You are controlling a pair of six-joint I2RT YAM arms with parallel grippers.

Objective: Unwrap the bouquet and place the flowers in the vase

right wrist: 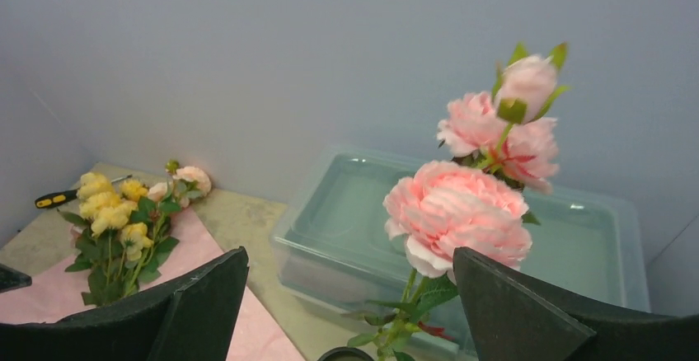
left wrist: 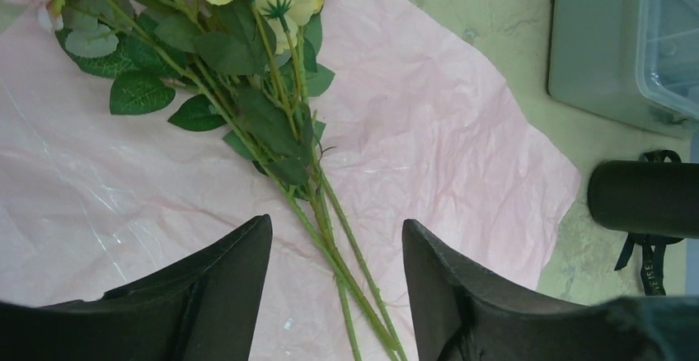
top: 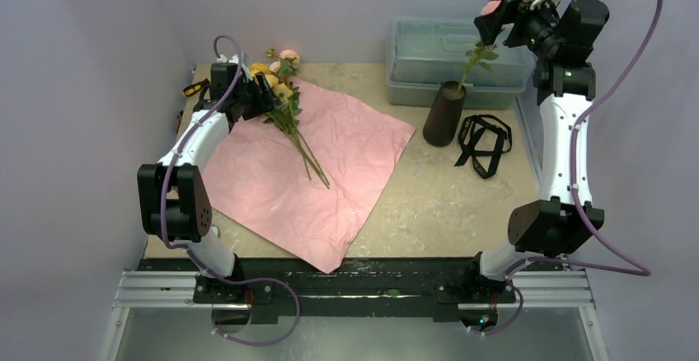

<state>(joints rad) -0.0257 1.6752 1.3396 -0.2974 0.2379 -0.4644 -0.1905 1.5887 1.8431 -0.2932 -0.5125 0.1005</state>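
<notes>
Rising from the dark vase (top: 443,118), a peach-pink flower (right wrist: 457,213) stands untouched inside the gaping right end effector (right wrist: 348,254), while the left end effector (left wrist: 335,222) gapes astride green stems (left wrist: 331,246).

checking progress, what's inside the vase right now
One pink-flowered stem stands in the vase. Its lower end is hidden by the dark wall, so anything else inside cannot be seen.

Vase (top: 445,114): one. Stem standing in it: one, with three pink blooms (right wrist: 457,213), one a bud.
Flowers (left wrist: 272,122) on paper: three stems seen, bloom count unclear.
Pink paper (top: 330,188): one sheet.
Black ribbon (top: 485,140): one.
Lidded box (top: 445,48): one.
Yellow-handled tool (right wrist: 58,199): one.
Pincers: two, left pincer (left wrist: 336,225) and right pincer (right wrist: 350,255).
</notes>
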